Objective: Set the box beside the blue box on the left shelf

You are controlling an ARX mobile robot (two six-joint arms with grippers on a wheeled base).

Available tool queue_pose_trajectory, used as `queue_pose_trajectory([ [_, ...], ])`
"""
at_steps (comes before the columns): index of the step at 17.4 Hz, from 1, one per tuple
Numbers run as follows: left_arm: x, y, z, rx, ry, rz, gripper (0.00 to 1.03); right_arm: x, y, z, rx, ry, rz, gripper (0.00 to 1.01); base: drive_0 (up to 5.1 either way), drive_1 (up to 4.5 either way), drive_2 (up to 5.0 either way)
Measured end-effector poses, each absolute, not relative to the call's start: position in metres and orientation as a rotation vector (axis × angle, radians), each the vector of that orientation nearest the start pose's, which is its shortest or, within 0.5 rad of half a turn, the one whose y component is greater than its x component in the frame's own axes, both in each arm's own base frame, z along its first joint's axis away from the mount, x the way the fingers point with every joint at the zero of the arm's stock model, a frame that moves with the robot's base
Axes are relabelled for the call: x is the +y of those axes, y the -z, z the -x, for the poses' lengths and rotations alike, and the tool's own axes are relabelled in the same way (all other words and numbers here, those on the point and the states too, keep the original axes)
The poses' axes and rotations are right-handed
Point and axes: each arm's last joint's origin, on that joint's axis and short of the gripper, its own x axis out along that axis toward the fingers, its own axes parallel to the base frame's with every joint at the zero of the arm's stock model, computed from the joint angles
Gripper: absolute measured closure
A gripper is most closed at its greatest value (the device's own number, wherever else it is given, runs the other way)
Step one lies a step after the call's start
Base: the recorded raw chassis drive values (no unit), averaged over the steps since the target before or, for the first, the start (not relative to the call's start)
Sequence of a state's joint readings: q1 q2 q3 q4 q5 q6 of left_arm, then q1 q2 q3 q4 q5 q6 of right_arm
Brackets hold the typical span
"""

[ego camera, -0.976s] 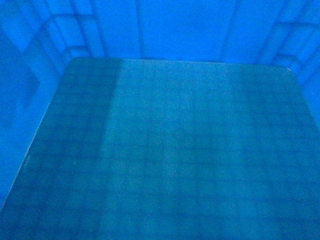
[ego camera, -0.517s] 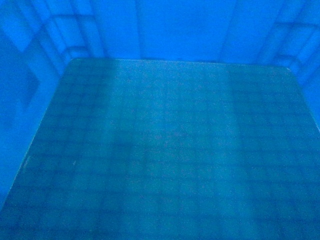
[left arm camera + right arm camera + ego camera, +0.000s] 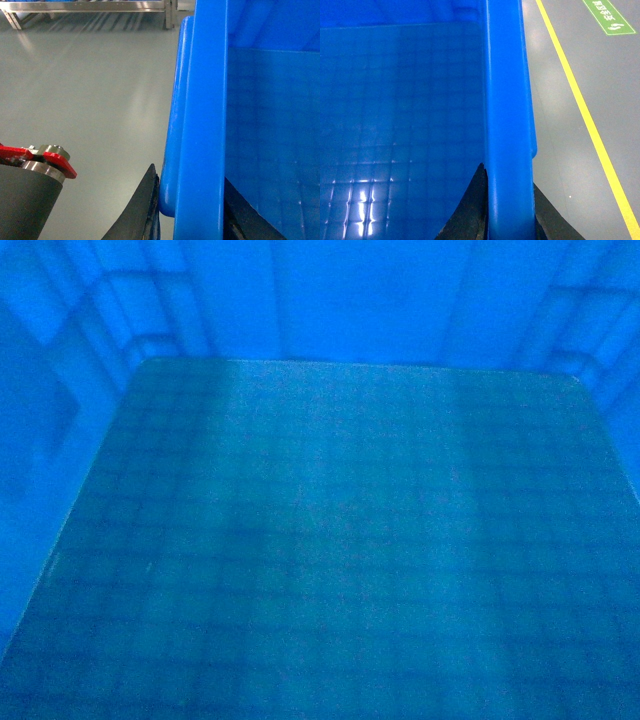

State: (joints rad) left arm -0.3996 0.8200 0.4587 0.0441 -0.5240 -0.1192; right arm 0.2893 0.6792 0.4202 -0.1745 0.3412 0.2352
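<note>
The box point(image 3: 340, 540) fills the head view with its grid-embossed floor and ribbed far wall. In the left wrist view my left gripper point(image 3: 189, 176) is shut on the box's thick left rim point(image 3: 205, 100), one black finger outside and one inside. My right gripper point(image 3: 508, 176) is shut the same way on the box's right rim point(image 3: 507, 90). The box hangs above the grey floor between both grippers. The other blue box and the left shelf are not identifiable in any view.
Grey floor point(image 3: 90, 100) lies under the left side. A metal rack frame point(image 3: 90, 6) runs along the far edge there. On the right, a yellow floor line point(image 3: 580, 105) and a green floor sign point(image 3: 609, 16) mark the ground.
The pale sheen on the box floor has spread and softened slightly. The box keeps the same place in the head view.
</note>
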Motion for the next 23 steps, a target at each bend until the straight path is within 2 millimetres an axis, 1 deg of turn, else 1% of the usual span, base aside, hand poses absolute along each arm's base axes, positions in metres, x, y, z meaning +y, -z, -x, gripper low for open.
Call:
queue_pose_trajectory([
  [23,-0.0559,-0.2375,-0.1697,0.273,-0.143,-0.025,0.83,0.0351,-0.2247,-0.1493,0.402,0.095,-0.097,0.92,0.0,3.99,-4.0],
])
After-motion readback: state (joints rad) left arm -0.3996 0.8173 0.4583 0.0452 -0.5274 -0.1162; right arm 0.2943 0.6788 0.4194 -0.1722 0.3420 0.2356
